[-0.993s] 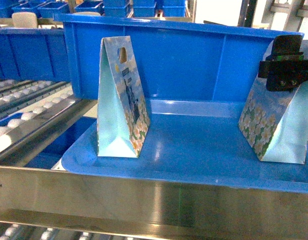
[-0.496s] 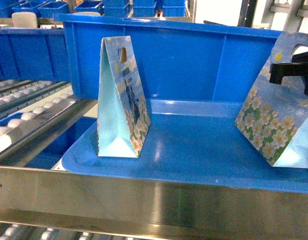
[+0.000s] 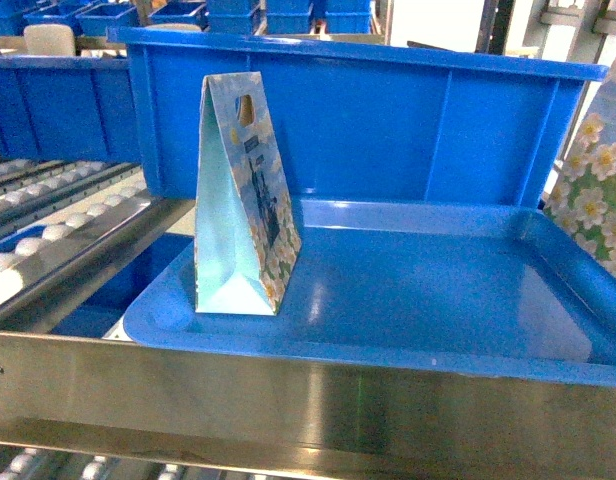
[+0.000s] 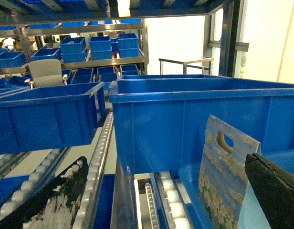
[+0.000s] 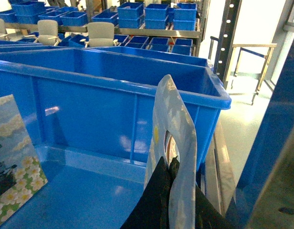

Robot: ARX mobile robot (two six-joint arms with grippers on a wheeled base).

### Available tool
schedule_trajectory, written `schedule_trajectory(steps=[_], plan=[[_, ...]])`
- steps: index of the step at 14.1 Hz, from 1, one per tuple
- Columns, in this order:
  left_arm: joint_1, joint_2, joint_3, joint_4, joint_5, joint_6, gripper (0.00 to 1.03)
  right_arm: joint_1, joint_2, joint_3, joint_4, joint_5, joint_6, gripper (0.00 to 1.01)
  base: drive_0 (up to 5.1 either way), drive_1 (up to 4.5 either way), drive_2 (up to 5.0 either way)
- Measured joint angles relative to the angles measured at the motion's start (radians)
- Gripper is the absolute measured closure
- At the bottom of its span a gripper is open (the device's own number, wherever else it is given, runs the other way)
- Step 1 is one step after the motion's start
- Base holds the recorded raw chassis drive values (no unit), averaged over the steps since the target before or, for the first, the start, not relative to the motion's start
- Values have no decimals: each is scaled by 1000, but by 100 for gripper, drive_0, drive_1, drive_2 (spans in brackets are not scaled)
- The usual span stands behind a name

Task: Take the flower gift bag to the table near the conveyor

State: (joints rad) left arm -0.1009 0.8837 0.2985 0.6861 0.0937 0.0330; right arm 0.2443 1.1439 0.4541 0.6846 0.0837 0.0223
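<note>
lifted and carried rightward since half a second ago: the flower gift bag (image 3: 596,190), earlier tilted on the right part of the blue tray (image 3: 418,300), now off it and cut by the right edge of the head view, only a strip of white-and-yellow blossoms on green showing. gone from the head view too, the black right tool seen earlier at the bag's handle. unchanged: the second gift bag (image 3: 240,200), upright on the tray's left part.

up close in the right wrist view, the flower gift bag's top edge: pale bluish paper, glossy, with an oval handle cutout, pinched flat between the dark fingers of the right tool (image 5: 170,183), clamped on it at the cutout, in front of the big blue bin (image 5: 109,95).

second bag: tent-shaped, pale aqua side gusset, printed face with clouds and daisies, a cutout handle near the top.

big blue bin behind the tray, contents hidden. more blue bins on shelves beyond. conveyor (image 3: 58,225) rollers at left.

left tool (image 4: 147,198): only dark finger edges in its wrist view, well apart, holding nothing.
</note>
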Motion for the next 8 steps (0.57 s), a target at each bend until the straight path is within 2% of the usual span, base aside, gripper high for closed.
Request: schedule_trajectory(steps=[2, 5, 8], plan=[[0, 0, 0, 0, 0, 0, 5, -34, -131, -34, -63, -22, -9, 99, 0, 0, 0], [0, 0, 0, 0, 0, 0, 5, -147, -367, -80, -144, -55, -15, 99, 0, 0, 0], [0, 0, 0, 0, 0, 0, 5, -222, -505, -154, -207, -84, -39, 99, 0, 0, 0]])
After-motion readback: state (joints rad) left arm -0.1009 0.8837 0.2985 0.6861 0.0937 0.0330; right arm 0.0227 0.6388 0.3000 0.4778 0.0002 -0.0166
